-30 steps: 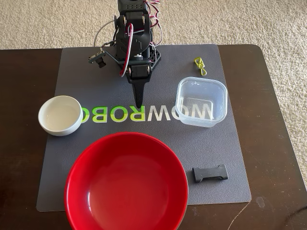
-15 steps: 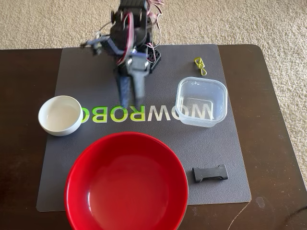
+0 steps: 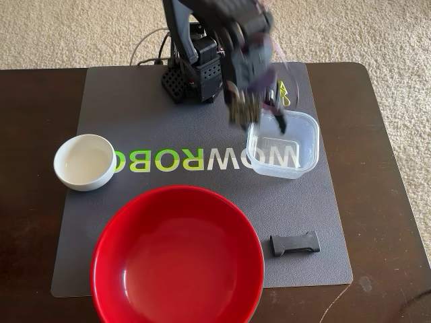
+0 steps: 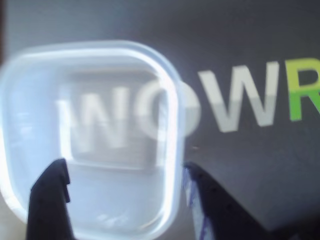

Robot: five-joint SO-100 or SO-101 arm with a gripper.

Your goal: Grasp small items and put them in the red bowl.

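Gripper (image 3: pixel 259 121) is over the far-left corner of the clear tub (image 3: pixel 282 143), as I see it in the fixed view, blurred. My wrist view shows fingers spread wide (image 4: pixel 125 200), one inside the tub (image 4: pixel 90 130), one outside its wall. Red bowl (image 3: pixel 176 259) sits at the near mat edge; white bowl (image 3: pixel 85 161) left, black piece (image 3: pixel 294 243) right, band (image 3: pixel 283 91) mostly hidden behind the arm.

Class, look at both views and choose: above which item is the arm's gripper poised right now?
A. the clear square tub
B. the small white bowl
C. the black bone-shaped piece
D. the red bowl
A. In the wrist view the gripper has its fingers spread either side of one wall of the clear square tub; the fixed view shows it over that tub's far-left corner.
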